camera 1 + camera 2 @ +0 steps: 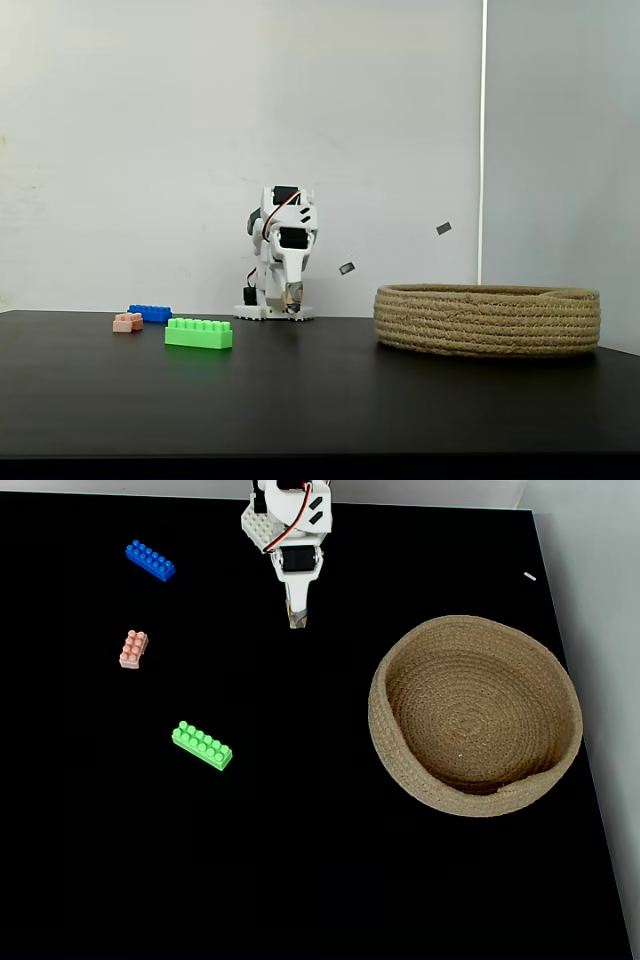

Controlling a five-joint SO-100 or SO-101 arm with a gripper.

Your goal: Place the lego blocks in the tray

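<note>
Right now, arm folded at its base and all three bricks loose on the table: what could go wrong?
1. The pink brick is tiny and may slip from the gripper.
2. The green brick lies diagonal in the top-down fixed view; without wrist rotation the fingers may knock it aside.
3. The basket has a raised rim; a low carry could clip it.

A black table point(300, 860) stands before a white wall point(150, 130), on which two small dark tape pieces point(347, 268) are stuck, well apart.
</note>
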